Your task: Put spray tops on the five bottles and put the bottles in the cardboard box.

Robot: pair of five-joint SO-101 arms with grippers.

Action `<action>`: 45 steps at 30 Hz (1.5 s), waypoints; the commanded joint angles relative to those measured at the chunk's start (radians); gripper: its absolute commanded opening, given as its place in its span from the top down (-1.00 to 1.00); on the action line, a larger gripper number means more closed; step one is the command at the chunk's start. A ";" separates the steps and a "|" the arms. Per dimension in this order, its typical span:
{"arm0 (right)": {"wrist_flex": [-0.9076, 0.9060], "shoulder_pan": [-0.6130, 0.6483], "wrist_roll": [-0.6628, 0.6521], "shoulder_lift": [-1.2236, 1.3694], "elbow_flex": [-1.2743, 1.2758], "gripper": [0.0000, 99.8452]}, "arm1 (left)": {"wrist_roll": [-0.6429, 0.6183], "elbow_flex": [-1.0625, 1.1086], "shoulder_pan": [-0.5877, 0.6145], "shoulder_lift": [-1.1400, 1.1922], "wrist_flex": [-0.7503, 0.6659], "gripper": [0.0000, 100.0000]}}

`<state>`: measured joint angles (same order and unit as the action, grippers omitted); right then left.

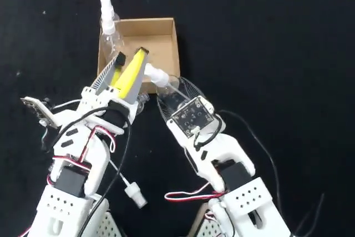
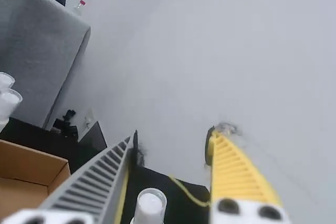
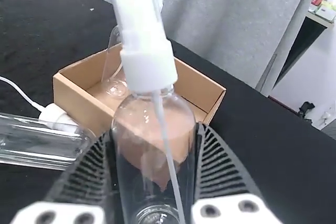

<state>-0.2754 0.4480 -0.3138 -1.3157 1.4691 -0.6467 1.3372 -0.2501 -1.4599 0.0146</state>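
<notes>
The right gripper (image 3: 153, 132) has jaws clamped on a capped bottle (image 3: 149, 114) beside the box (image 3: 73, 85); the left gripper (image 1: 131, 55) hangs over it, jaws wide, empty.

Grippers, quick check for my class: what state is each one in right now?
Left gripper: open, jaws spread apart.
Right gripper: closed, holding a spray-topped bottle.
</notes>
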 commanded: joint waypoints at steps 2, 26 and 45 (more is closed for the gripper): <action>0.052 0.014 0.069 -0.027 -0.022 0.97 | -0.008 -0.054 0.051 -0.015 0.006 0.58; 0.081 0.178 0.130 -0.312 0.122 0.97 | -0.040 0.120 0.107 -0.017 0.003 0.58; 0.080 0.133 0.043 -0.268 0.160 0.97 | 0.388 0.176 -0.084 -0.017 0.005 0.58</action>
<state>-0.2202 0.5923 -0.2555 -1.6026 1.6456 -0.3076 1.5244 -0.2793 -1.4645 0.0130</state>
